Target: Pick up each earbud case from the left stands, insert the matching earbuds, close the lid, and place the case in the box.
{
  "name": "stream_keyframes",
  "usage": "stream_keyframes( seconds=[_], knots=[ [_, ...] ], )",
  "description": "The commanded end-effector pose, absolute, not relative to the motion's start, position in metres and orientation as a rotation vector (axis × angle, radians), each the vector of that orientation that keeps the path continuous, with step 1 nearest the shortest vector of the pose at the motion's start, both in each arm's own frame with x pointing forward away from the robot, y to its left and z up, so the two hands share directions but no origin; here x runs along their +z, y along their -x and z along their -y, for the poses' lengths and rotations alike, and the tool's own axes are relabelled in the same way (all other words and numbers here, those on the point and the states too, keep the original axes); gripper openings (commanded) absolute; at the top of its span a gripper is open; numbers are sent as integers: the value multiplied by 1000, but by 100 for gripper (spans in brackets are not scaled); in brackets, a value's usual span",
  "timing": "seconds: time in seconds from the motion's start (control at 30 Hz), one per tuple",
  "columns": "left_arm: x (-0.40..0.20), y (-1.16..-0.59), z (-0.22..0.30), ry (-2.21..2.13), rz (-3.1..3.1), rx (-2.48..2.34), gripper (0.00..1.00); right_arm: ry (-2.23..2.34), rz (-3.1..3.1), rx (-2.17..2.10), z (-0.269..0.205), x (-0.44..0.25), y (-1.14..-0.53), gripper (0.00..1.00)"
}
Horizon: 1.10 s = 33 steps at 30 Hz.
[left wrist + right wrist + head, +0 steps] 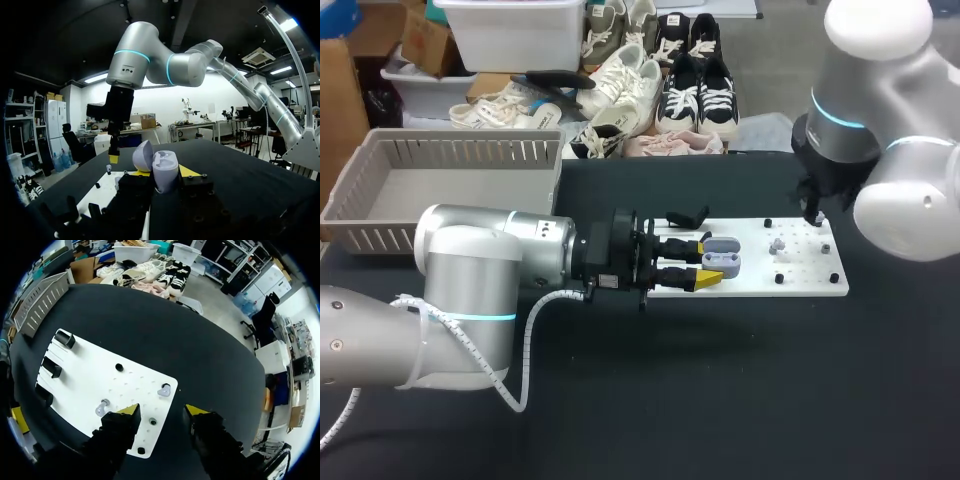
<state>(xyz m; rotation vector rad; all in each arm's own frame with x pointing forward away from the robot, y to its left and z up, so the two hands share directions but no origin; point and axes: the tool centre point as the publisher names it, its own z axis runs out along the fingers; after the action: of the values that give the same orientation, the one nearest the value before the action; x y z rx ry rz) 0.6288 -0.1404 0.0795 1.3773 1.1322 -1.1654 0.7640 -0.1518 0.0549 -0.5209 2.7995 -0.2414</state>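
Note:
My left gripper [708, 262] is shut on a lavender earbud case [723, 257], held over the left part of the white board [750, 285]. In the left wrist view the earbud case [165, 167] sits between the fingers with its lid [142, 155] up. My right gripper [162, 411] stands open above the board's right end. One grey earbud [164, 389] lies just ahead of its gap, another earbud [103, 406] beside one finger. In the head view the right gripper [813, 213] hangs over the board's far right corner, with an earbud [777, 245] to its left.
A grey slatted box [450, 185] stands at the table's back left. Black stands [52, 367] line the board's left end, and small black pegs [119, 367] dot it. Dark bare tabletop [740, 380] stretches in front of the board.

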Motion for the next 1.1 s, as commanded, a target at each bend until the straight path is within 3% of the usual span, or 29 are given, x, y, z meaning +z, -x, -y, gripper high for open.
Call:
stream_keyframes(
  seconds=[0.03, 0.3, 1.1],
  knots=[
    [79, -630, 140, -1377, -1130, -1168, 0, 526, -2840, -250, 147, 54, -775, 65],
    [79, -630, 140, -1377, -1130, -1168, 0, 540, -2854, -258, 147, 50, -778, 48],
    [79, -630, 140, -1377, -1130, -1168, 0, 527, -2880, -281, 149, 33, -779, 41]
  ],
)
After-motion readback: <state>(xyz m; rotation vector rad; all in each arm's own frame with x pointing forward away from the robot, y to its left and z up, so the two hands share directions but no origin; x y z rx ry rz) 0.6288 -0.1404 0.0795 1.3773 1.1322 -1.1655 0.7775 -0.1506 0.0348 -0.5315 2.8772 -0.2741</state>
